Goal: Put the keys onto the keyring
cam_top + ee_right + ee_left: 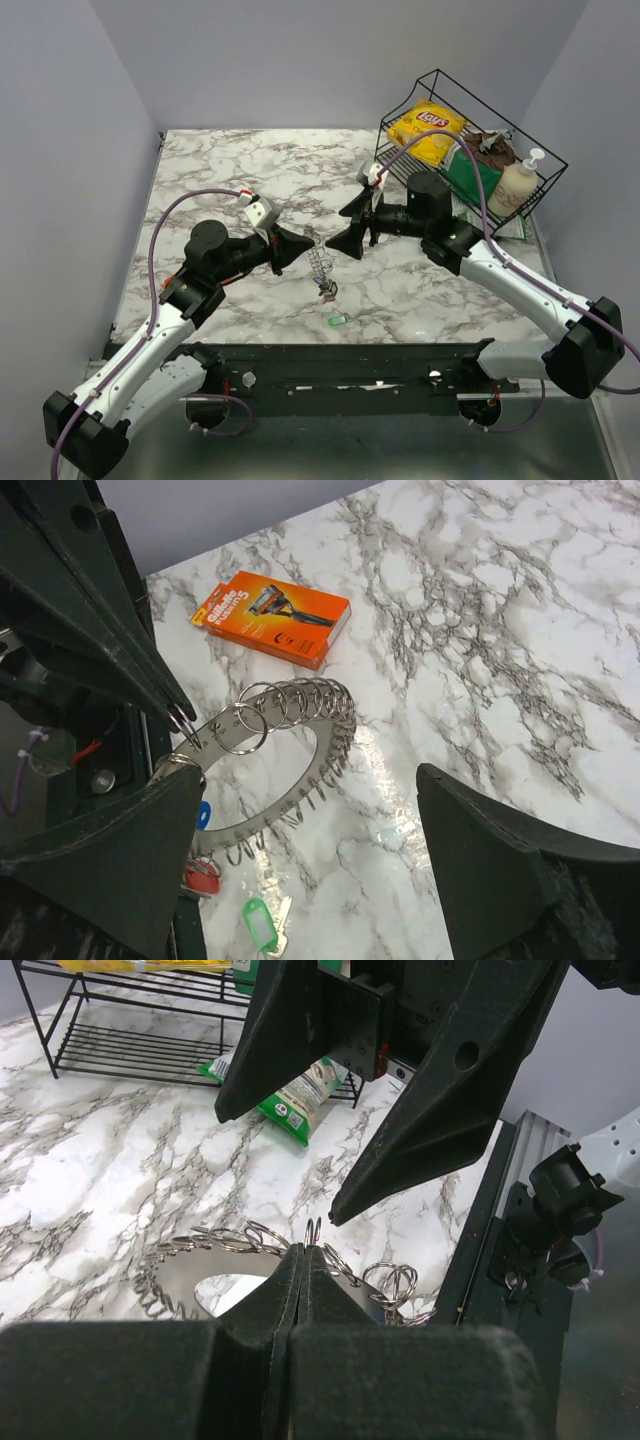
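left claw [303, 1251] grips the one keyring [300, 699]; three keys [262, 923] near it.

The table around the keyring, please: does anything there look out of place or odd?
One green key lies loose on the marble table, apart from the keyring, which the left hand pinches. A green snack bag pokes out from under the wire basket.
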